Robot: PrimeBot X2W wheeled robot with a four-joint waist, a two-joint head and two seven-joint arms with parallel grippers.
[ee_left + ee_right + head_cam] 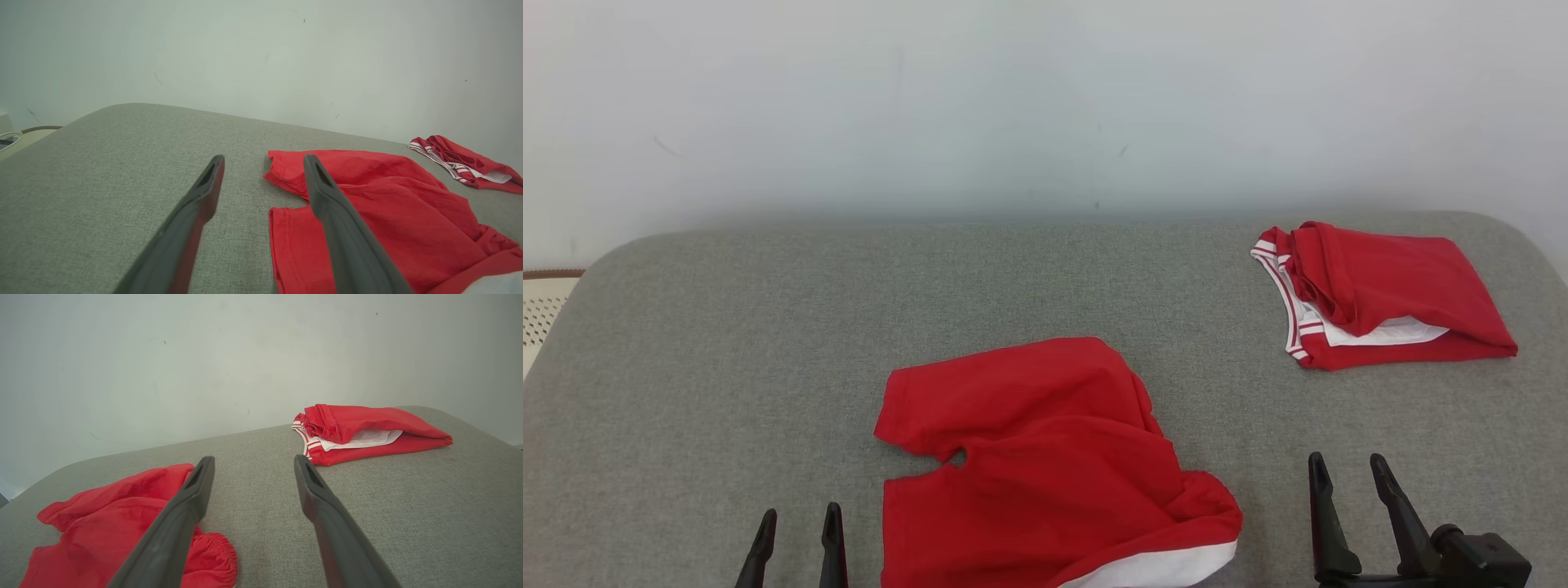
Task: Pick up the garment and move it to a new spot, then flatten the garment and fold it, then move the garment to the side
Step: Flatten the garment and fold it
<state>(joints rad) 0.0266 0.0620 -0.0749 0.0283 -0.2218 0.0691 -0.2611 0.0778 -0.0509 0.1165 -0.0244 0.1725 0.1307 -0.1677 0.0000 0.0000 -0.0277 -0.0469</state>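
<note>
Here we are, and both hands are idle. The left hand (800,513) sits low at 7 o'clock in the head view, fingers apart and holding nothing. The right hand (1346,460) waits at 5 o'clock, fingers spread and just as empty.

Between them, at 6 o'clock, lies the red garment (1045,457), a pair of shorts by the look of it. It sprawls on the grey worktop (727,327) with one leg flopped over, creases across the middle and a white band (1160,567) peeking out at the near edge. It's rumpled, and neither hand touches it.

Well apart from it, up at 2 o'clock near the far right corner, a second red garment (1388,286) with white striped trim sits folded into a tidy block. That one looks finished and set aside.

For the shorts, I'd say nothing is done yet. No lift, no flattening, no fold, so the whole sequence lies ahead. The left hand is just beside the leg hems, which makes them the likely place to start.
</note>
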